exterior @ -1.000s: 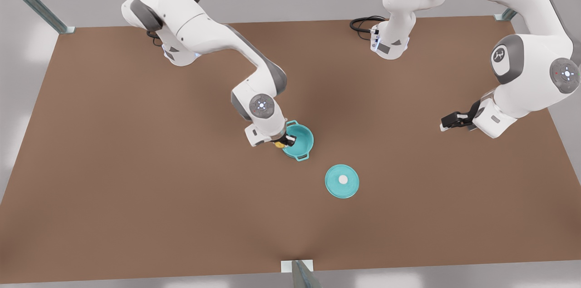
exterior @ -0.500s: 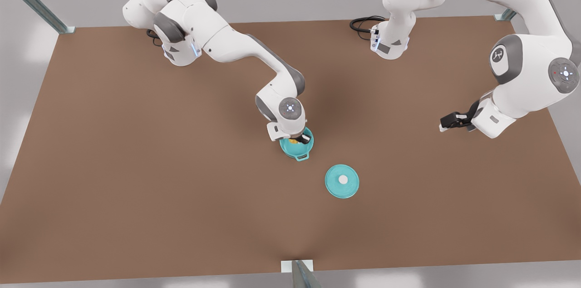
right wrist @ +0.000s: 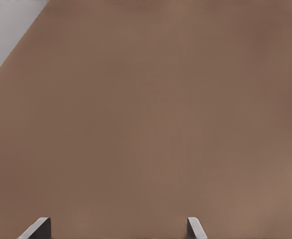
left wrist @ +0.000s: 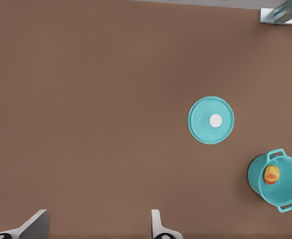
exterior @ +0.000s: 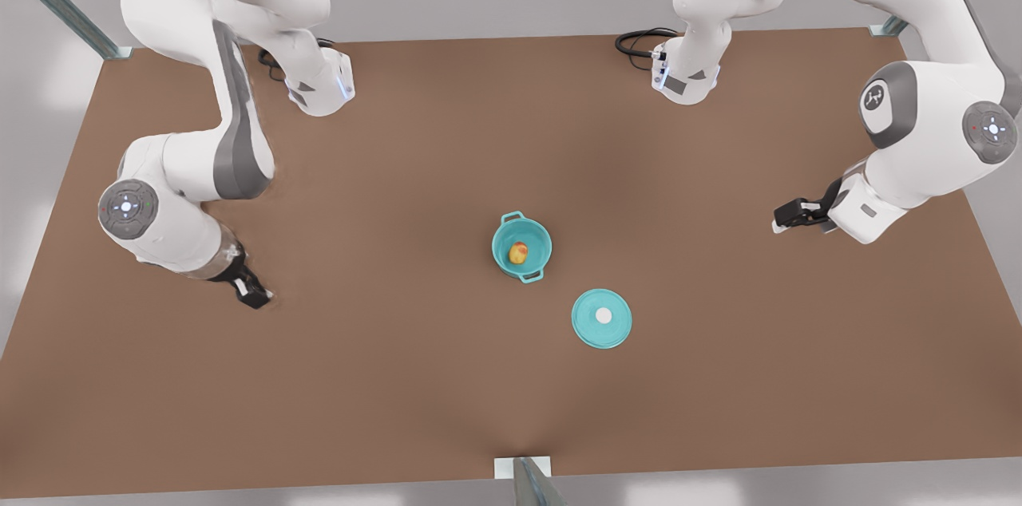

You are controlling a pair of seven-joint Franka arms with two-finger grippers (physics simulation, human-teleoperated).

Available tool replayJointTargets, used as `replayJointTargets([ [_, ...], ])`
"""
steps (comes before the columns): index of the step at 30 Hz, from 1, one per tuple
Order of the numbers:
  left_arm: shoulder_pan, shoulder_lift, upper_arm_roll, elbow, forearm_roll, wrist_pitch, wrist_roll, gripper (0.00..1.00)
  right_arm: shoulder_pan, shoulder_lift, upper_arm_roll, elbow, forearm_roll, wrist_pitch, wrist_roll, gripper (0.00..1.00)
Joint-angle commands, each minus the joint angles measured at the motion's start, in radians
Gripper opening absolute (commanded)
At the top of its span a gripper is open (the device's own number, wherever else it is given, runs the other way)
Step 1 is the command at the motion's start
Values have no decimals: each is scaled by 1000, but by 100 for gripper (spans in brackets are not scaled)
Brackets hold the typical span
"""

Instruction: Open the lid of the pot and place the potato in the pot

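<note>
Evidently both steps look done: the potato (exterior: 518, 253) lies inside the pot (exterior: 541, 238), and the pot lid (exterior: 601, 318) rests flat on the table (exterior: 399, 378) at the pot's four o'clock, apart from it. Left gripper (exterior: 786, 215) (three o'clock) and right gripper (exterior: 254, 297) (nine o'clock) hover empty, jaws spread wide. Nothing more seems required beyond parking the arms.
</note>
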Motion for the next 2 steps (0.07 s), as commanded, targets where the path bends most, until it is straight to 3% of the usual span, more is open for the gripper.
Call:
replayJointTargets([
  [1,-2,-1,-1,0,2,1,0,100,-43,-26,-1,-10,-15,-116,-976,100],
  [2,-2,-1,-1,-1,3,1,0,100,-43,-25,0,-8,-17,-117,-979,100],
])
